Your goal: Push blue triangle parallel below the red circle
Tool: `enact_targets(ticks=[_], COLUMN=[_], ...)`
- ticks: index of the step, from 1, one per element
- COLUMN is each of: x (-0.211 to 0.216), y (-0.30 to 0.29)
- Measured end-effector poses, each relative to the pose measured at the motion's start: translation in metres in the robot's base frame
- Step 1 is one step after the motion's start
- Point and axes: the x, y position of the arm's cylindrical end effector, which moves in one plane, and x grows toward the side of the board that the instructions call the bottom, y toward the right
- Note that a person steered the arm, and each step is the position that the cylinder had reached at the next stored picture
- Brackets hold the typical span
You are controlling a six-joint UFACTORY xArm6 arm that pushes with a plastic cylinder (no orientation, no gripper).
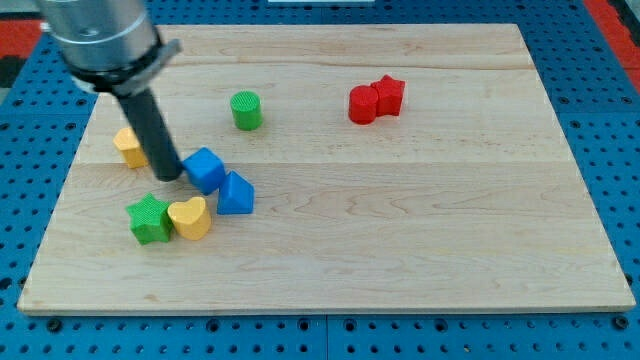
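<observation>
The blue triangle point(236, 194) lies left of the board's middle, touching a blue cube point(205, 169) at its upper left. The red circle point(363, 105) stands at the upper right of middle, touching a red star point(388, 95) on its right. My tip point(168, 177) rests on the board just left of the blue cube, close to or touching it, and up and to the left of the blue triangle. The rod leans up toward the view's top left.
A green cylinder point(246, 110) stands above the blue blocks. A yellow block point(129, 147) is partly hidden behind the rod. A green star point(150, 219) and a yellow heart point(190, 217) sit below my tip. The wooden board point(420, 250) lies on a blue pegboard.
</observation>
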Motion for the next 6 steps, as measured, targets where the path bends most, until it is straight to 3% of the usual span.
enact_targets(ticks=[1,3,4,6], x=[0.008,0.025,0.032,0.032], y=[0.036,-0.007,0.023,0.167])
